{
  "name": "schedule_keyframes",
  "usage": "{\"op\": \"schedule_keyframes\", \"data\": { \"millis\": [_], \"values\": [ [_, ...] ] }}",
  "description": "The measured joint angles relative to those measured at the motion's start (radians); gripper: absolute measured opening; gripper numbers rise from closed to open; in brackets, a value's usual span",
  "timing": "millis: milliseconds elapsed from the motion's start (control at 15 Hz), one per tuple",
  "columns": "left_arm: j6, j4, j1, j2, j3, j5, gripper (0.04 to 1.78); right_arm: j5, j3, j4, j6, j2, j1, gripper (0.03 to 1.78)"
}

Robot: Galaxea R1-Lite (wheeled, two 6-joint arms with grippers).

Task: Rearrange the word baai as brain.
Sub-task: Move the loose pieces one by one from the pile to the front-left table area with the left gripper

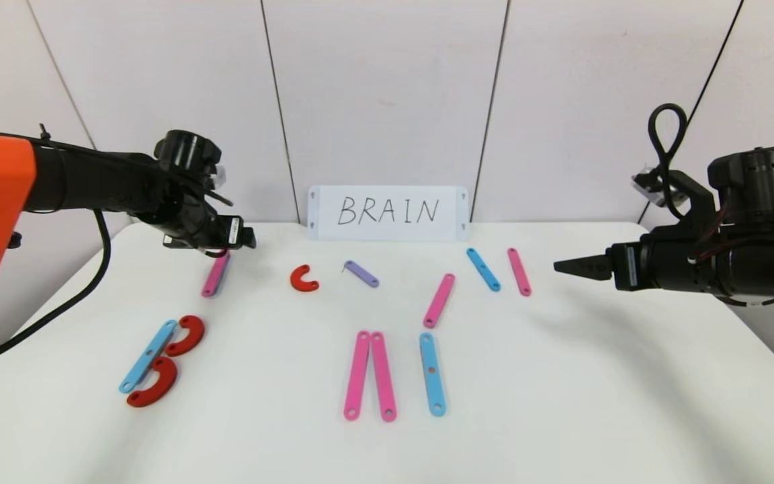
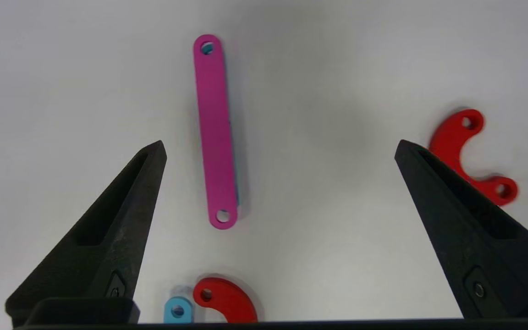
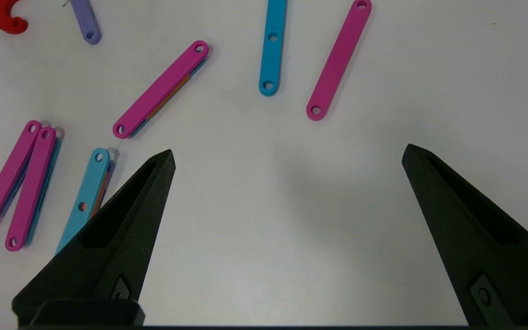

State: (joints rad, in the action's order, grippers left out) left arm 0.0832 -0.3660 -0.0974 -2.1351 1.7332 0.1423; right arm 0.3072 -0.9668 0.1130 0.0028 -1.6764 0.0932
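Note:
The word's flat pieces lie spread over the white table [image 1: 562, 403]. At the front left a blue strip [image 1: 148, 356] and two red curves [image 1: 185, 335] form a B. Two pink strips [image 1: 370, 375] and a blue strip [image 1: 432, 374] lie side by side at the front middle. My left gripper [image 1: 244, 238] hovers open above a pink strip [image 2: 215, 133] at the back left, with a loose red curve [image 2: 472, 158] beside it. My right gripper [image 1: 562, 267] hangs open over bare table at the right, holding nothing [image 3: 290, 152].
A white card [image 1: 388, 212] with BRAIN handwritten on it leans against the back wall. Along the back lie a lilac strip [image 1: 361, 273], a slanted pink strip [image 1: 439, 300], a blue strip [image 1: 483, 269] and another pink strip [image 1: 519, 271].

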Motion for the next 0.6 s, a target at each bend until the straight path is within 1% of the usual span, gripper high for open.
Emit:
{"op": "schedule_keyframes", "data": {
  "millis": [333,600],
  "values": [
    [-0.001,-0.004,0.075,-0.098,0.033,-0.002,1.74,-0.001,-0.001,0.001,0.002,-0.004,-0.003,1.73],
    [-0.001,-0.001,0.096,-0.149,0.039,-0.007,1.74,-0.001,-0.001,0.000,0.001,-0.006,-0.003,1.73]
  ]
}}
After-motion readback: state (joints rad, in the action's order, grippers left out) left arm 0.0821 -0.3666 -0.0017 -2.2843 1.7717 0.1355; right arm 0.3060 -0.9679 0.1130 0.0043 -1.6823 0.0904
